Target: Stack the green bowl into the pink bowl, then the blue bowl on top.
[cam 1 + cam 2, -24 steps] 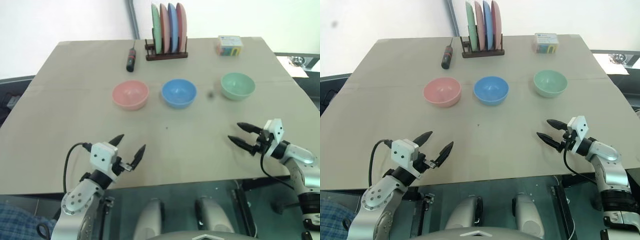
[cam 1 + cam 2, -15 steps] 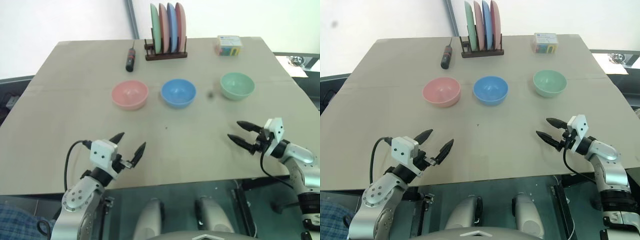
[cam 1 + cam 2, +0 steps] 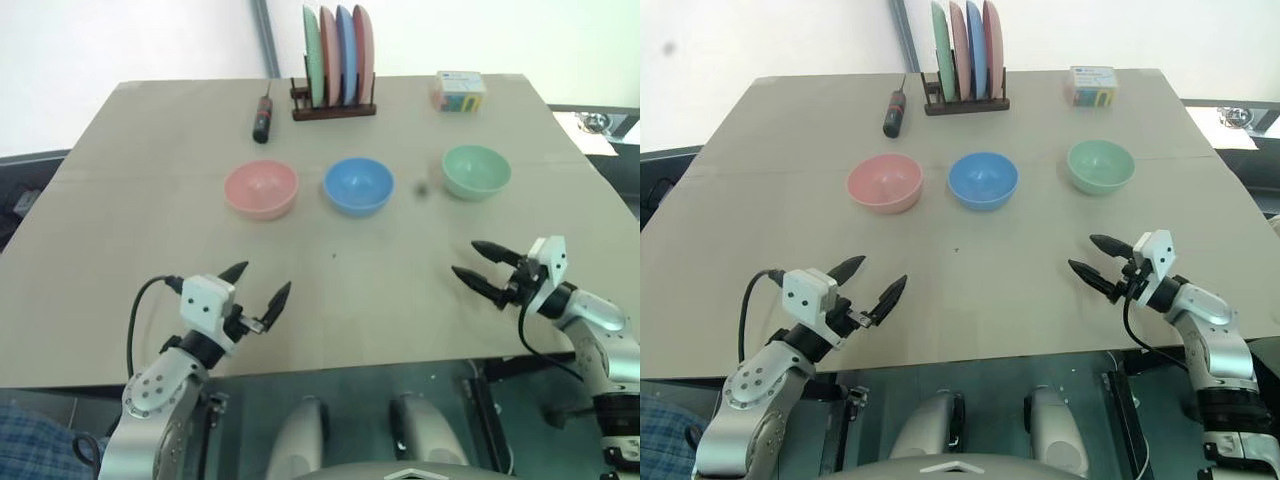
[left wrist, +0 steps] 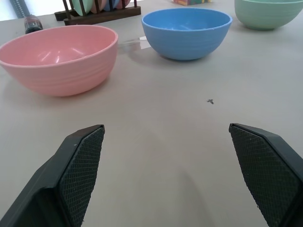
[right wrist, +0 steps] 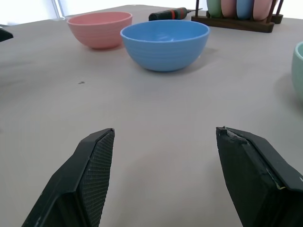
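Three bowls stand in a row across the middle of the table: the pink bowl [image 3: 261,190] on the left, the blue bowl [image 3: 358,186] in the centre, the green bowl [image 3: 476,172] on the right. All are upright, apart and hold nothing. My left gripper [image 3: 260,284] hovers open near the front left edge, well short of the pink bowl. Toward the front right, my right gripper [image 3: 478,263] is open too, nearer than the green bowl. In the wrist views the pink bowl [image 4: 59,57] and blue bowl [image 5: 164,44] lie beyond the spread fingers.
A wooden rack [image 3: 334,108] holding several upright coloured plates stands at the table's back centre. A screwdriver [image 3: 262,120] lies to its left and a small colourful box [image 3: 459,91] at the back right. Bare tabletop stretches between the bowls and the front edge.
Neither arm has moved noticeably and the bowls are where they were. The right gripper has edged very slightly toward the centre.
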